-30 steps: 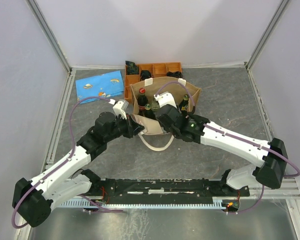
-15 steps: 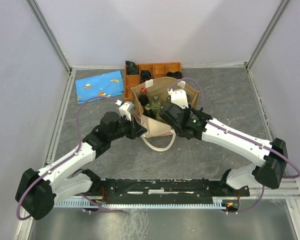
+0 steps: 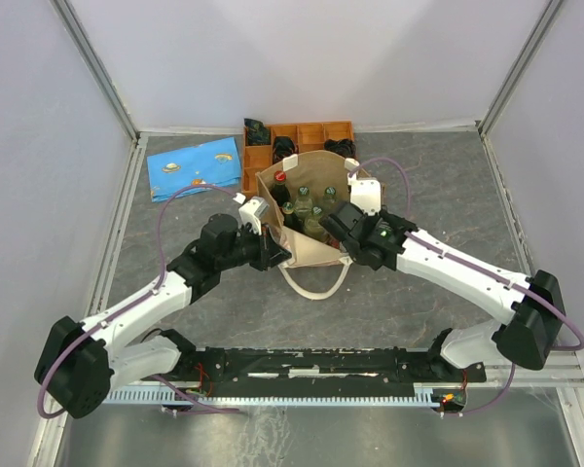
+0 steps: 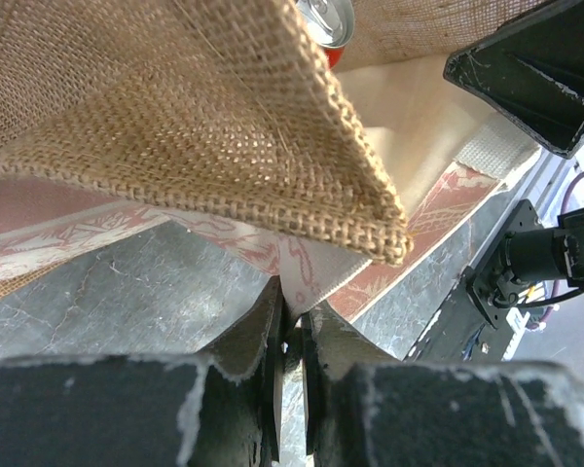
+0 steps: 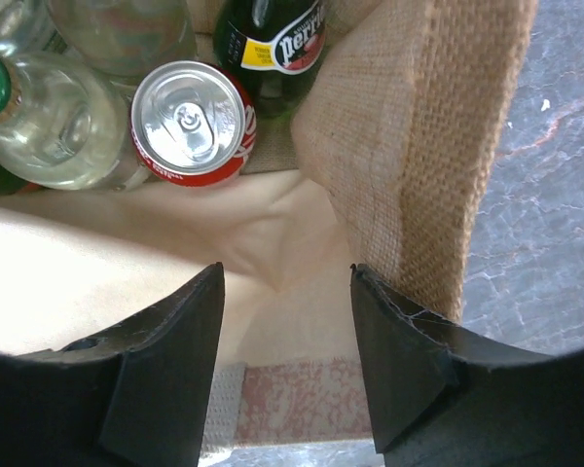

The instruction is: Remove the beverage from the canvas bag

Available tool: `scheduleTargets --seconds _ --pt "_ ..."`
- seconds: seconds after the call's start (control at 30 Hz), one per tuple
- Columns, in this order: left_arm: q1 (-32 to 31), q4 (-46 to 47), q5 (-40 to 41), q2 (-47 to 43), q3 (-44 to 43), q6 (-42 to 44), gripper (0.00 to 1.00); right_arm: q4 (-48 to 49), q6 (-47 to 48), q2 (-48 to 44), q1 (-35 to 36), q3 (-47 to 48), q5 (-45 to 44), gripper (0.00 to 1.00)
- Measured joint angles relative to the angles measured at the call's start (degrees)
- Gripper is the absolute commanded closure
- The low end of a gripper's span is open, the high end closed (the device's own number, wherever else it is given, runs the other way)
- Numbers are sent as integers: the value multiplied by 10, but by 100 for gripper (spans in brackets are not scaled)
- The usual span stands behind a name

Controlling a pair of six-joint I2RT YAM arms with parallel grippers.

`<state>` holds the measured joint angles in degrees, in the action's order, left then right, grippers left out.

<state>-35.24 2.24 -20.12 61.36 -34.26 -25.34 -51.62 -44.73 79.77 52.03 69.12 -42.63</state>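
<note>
Canvas bag [image 3: 316, 167] [image 4: 224, 126] [image 5: 419, 146]: stood open-mouthed on grey table [image 3: 438, 185], just in front of orange tray [image 3: 311, 131]. Tan burlap walls and a pinkish patterned band at the base are seen.
Handle loop [image 3: 316, 284]: cream, laid on table toward arm bases.
Beverages: all seen inside the canvas bag, none lifted.
Red can [image 5: 192, 122] [image 4: 326, 19]: upright, silver top w/ tab facing up.
Clear bottle [image 5: 49, 126]: green cap, touching red can on one side.
Green bottle [image 5: 273, 39]: dark glass, yellow-green label, just behind red can.
L gripper [image 3: 275, 255] [image 4: 290, 313]: jaws pressed together on bag fabric at near-left lower edge. Cream/pink band is pinched btwn the fingers; burlap wall is folded over above.
R gripper [image 3: 339, 219] [image 5: 285, 277]: held over bag mouth on near-right side, jaws spread, nothing btwn them. Cream lining is seen below the gap, red can just beyond the tips, burlap wall beside one finger.
R contact: none made out w/ any drink.
Blue cloth [image 3: 195, 167]: flat, patterned, just left of orange tray, apart from bag.
</note>
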Motion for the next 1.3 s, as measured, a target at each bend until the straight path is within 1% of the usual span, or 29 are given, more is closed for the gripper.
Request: scheduleTargets --seconds 0.1,0.23,0.53,0.67,1.0,1.13,1.3 --pt "-1 -4 0 13 -7 8 97 25 1 1 -15 -4 22 28" --pt "-2 -7 0 21 -9 14 97 63 12 11 -34 -4 50 27" --pt "-2 -22 6 17 -9 17 97 133 58 101 -67 -2 106 28" --pt "-2 -25 7 17 -9 17 97 155 68 120 -78 -2 120 26" --pt "-2 -35 10 17 -14 19 97 209 73 134 -106 -2 151 27" --pt "-2 -39 12 17 -17 19 97 209 75 141 -111 2 156 28" --pt "-2 -39 12 17 -17 19 97 210 76 147 -112 7 155 35"
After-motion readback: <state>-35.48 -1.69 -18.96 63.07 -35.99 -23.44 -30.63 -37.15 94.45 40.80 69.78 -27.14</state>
